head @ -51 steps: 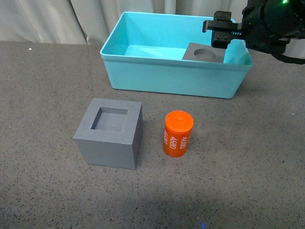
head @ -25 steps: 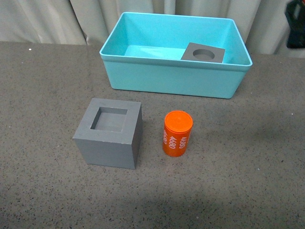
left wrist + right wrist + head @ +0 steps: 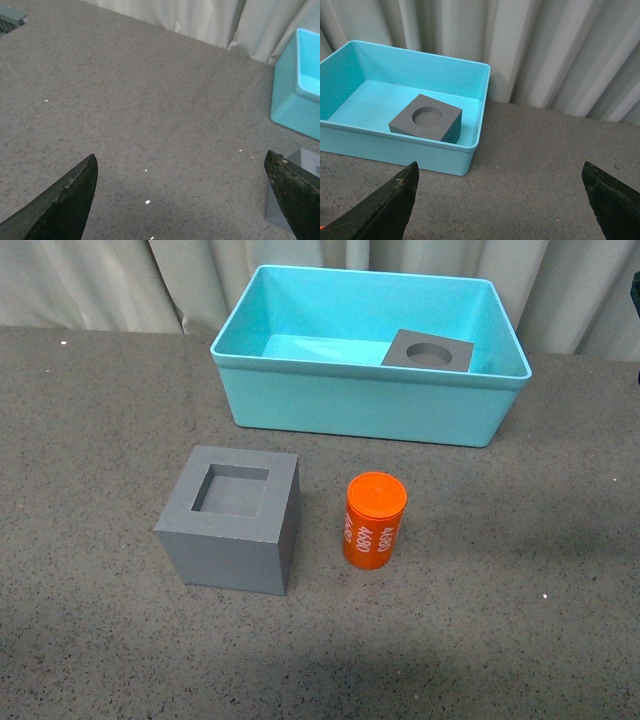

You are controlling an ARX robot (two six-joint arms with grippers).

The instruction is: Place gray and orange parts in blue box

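Starting closest to the robot, you have two of the three parts not yet in the bin: the gray cube with the square recess sits upright on the dark speckled table, and the orange cylinder stands on end just to its right, close but not touching. Both grippers are empty. The left gripper hangs over bare table with its fingers spread wide, that same cube showing just past one fingertip, and the right gripper is equally wide, out to the right of the bin and looking back at it. Farther back, the blue box lies across the middle of the table, and the gray cube with the round recess already rests inside, in the right-hand part close to the near wall, turned a little against the walls. I'd judge the job roughly a third done, with one cube and the cylinder left. Nothing lies between those two and the box. What you need to mind is the near wall and its rim, which a carried part must clear, and the narrow gap between cube and cylinder when fingers go in. Most of the box floor is free to the left. Behind it all hangs a pale curtain — and a scrap of something teal at a corner of the left wrist view is too little to identify.
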